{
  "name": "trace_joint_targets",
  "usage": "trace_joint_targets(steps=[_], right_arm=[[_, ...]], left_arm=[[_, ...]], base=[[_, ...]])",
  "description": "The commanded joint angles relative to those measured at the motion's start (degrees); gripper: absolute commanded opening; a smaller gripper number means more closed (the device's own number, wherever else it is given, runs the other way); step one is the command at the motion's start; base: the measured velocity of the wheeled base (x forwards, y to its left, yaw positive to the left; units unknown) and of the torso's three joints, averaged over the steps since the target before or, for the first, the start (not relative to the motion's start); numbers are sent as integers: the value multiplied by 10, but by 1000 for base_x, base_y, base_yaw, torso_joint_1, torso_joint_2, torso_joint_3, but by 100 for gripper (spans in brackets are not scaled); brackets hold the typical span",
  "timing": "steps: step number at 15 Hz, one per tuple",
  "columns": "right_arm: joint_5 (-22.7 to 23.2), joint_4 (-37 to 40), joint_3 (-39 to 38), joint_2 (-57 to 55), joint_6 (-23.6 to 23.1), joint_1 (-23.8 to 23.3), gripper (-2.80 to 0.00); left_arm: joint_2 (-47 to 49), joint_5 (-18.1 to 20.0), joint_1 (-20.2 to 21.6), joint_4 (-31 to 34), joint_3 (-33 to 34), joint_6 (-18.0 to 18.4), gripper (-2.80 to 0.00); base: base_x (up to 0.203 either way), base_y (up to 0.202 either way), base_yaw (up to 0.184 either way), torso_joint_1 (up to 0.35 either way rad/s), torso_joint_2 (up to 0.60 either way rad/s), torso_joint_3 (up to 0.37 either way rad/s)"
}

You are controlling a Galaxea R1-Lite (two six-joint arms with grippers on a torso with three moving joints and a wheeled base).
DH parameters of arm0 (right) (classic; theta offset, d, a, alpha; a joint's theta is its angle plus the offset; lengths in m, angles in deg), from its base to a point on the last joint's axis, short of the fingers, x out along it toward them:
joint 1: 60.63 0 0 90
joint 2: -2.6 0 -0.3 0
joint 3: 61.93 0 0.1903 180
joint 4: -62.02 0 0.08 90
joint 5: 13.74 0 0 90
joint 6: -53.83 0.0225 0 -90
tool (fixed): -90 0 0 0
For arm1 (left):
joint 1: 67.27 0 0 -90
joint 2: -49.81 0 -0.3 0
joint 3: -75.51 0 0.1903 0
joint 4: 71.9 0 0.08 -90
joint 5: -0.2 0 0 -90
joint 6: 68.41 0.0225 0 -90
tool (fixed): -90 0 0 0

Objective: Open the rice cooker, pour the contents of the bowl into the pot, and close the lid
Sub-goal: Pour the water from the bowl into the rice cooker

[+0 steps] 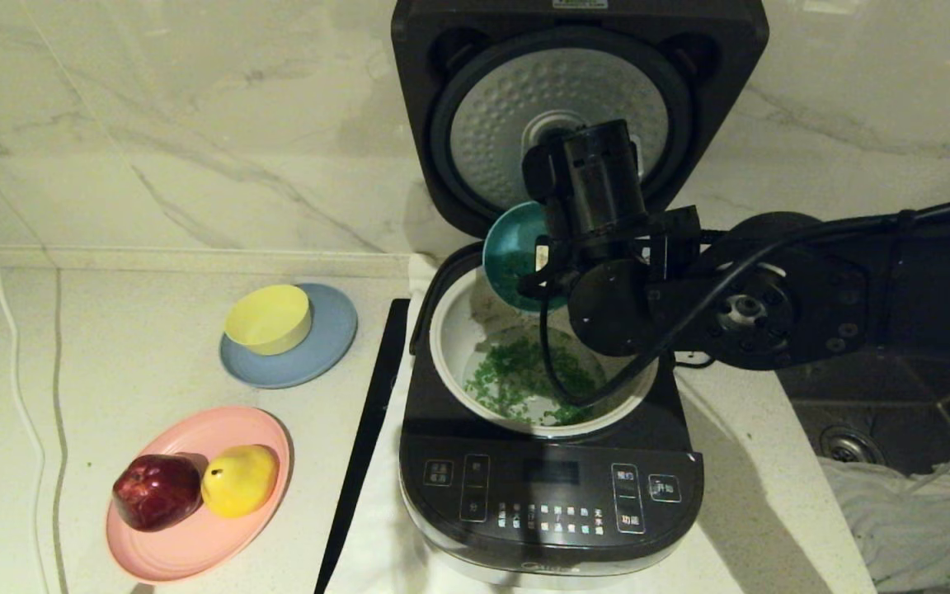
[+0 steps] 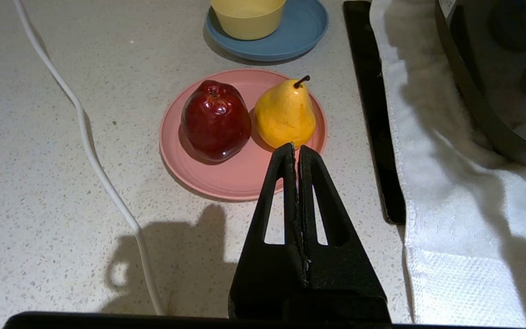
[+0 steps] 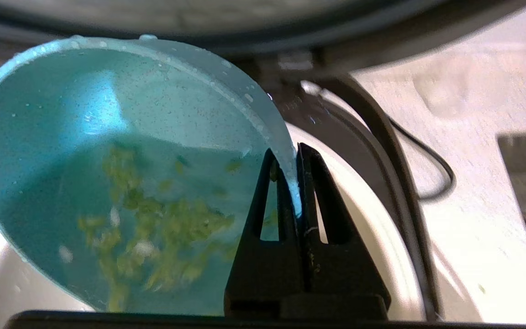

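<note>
**Bowl tipped over the open cooker, greens half out**

Nearest the robot, the left gripper (image 2: 296, 148) hung idle above the pale speckled tabletop (image 2: 53, 192), its jaws pressed together on nothing, just short of the pink round plate (image 2: 240, 180) carrying a dark red apple (image 2: 216, 119) and a yellow pear (image 2: 285, 114). Parked there, it kept clear of the pouring.

Beyond that stood the large dark grey rounded-square rice cooker (image 1: 553, 495) on a white cloth (image 2: 450, 192), button panel facing the robot. Its round cream-white inner pot (image 1: 450, 346) lay exposed, with a good share of the chopped bright-green contents (image 1: 524, 379) already on its floor.

Over the pot's far side, the right gripper (image 3: 296, 160) had its jaws clenched on the rim of the small round teal-blue plastic bowl (image 1: 512, 247). The bowl was tilted steeply, mouth towards the pot, so the bits would slide down and in; a pinch on the rim left the mouth free. Wet green bits clung to its inner wall, so the pour looked unfinished.

Farthest back, the dark grey hinged lid (image 1: 578, 82) stood upright, silver dimpled plate showing, leaving room for the arm beneath it
</note>
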State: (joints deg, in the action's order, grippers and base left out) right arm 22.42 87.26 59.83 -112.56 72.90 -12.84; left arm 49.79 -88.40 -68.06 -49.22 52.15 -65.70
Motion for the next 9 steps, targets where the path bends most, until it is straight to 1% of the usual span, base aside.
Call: trace_joint_targets(steps=[1,4,7,9], right_arm=[[-6,-142,-58,1,-44,0,-280],[-7,-368,-136,-5,-142,0,-280],[-5,-612,-215,-21,-269,0,-280],[5,-768,-247,-40,-362,0,-280]], left_arm=[[0,0,0,0,4,0,-280],[0,0,-1,0,4,0,-280],[0,1,0,0,4,0,-280],[0,0,0,0,4,0,-280]], base=[[0,0,0,0,0,0],[0,0,0,0,0,0],[0,0,0,0,0,0],[0,0,0,0,0,0]])
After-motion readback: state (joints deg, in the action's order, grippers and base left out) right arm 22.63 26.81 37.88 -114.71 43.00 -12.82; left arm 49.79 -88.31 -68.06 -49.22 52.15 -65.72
